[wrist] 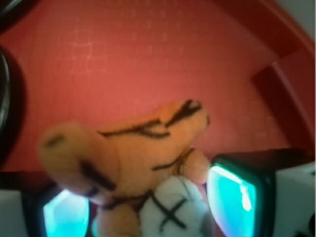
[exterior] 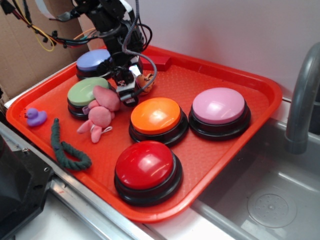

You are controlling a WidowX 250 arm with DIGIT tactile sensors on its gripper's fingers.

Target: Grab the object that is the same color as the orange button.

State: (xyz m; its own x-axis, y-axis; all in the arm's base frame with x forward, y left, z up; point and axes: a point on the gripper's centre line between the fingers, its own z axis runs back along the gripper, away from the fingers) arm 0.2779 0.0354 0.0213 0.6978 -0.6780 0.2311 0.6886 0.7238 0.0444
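Observation:
The small orange plush tiger point(wrist: 133, 148), black-striped with a white face, lies between my gripper's point(wrist: 148, 207) two teal pads in the wrist view. Its body overlaps the left pad point(wrist: 64, 217) and a paw presses the right pad point(wrist: 229, 195). The gripper is shut on it. In the exterior view the gripper point(exterior: 132, 87) hangs low over the back of the red tray point(exterior: 240, 150), with the tiger point(exterior: 146, 81) showing at its right side. The orange button point(exterior: 156, 116) sits just in front of it, apart from the gripper.
Also on the tray stand a red button point(exterior: 145, 165), a pink button point(exterior: 219, 106), a green button point(exterior: 86, 92) and a blue-violet button point(exterior: 92, 61). A pink plush bunny point(exterior: 100, 112), a green rope point(exterior: 65, 147) and a purple duck point(exterior: 35, 116) lie at the left. A sink and grey faucet point(exterior: 302, 95) stand at the right.

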